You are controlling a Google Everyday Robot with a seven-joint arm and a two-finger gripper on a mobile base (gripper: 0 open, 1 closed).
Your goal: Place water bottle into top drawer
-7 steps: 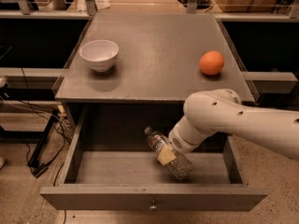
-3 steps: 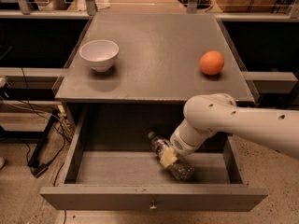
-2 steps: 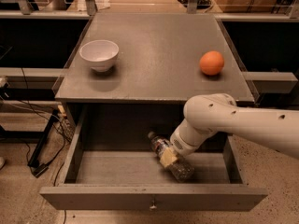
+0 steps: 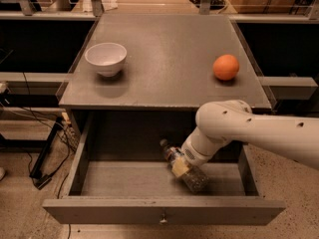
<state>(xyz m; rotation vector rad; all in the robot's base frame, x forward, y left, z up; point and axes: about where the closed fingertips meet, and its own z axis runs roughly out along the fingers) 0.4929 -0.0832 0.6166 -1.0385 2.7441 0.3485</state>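
Observation:
The top drawer (image 4: 119, 210) of the grey cabinet is pulled open toward me, its small knob (image 4: 162, 217) at the front centre. The water bottle (image 4: 196, 179), clear with a white cap, lies tilted inside the drawer at the right, cap pointing to the back left. My gripper (image 4: 180, 167) reaches down into the drawer from the right and is opening around the bottle's middle; a yellowish finger pad (image 4: 178, 169) lies across it. The bottle's lower end rests on or just above the drawer floor; I cannot tell which.
A white bowl (image 4: 105, 58) stands on the cabinet top (image 4: 169, 39) at the left, and an orange fruit (image 4: 226, 66) at the right. My white arm (image 4: 259, 131) crosses over the drawer's right side. Cables (image 4: 42, 163) lie on the floor at the left.
The gripper and bottle sank slightly and shifted a little right inside the drawer early on. Over the last second the gripper has been opening and the bottle has shifted slightly right.

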